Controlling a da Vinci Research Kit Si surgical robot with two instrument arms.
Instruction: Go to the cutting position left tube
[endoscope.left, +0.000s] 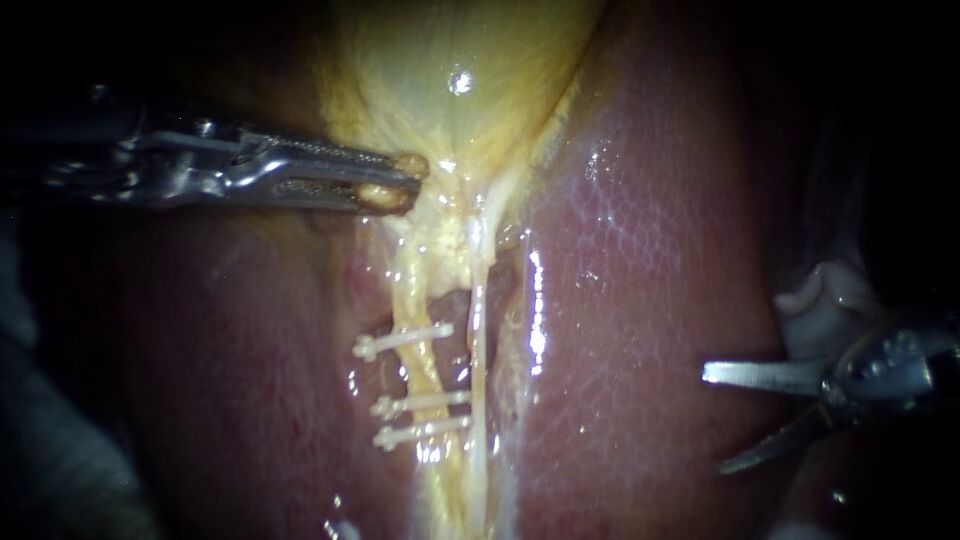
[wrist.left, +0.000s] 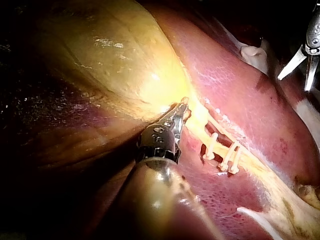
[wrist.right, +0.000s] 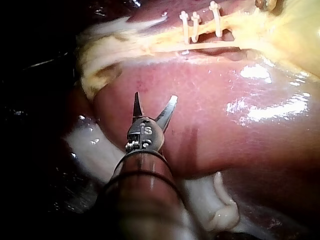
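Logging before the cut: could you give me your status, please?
Left instrument shut on gallbladder. Right instrument open, over liver, short of left tube. Three clips on it; liver and right tube between.

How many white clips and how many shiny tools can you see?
White clips: 3
Instruments: 2, the left instrument and the right instrument
Total: 5
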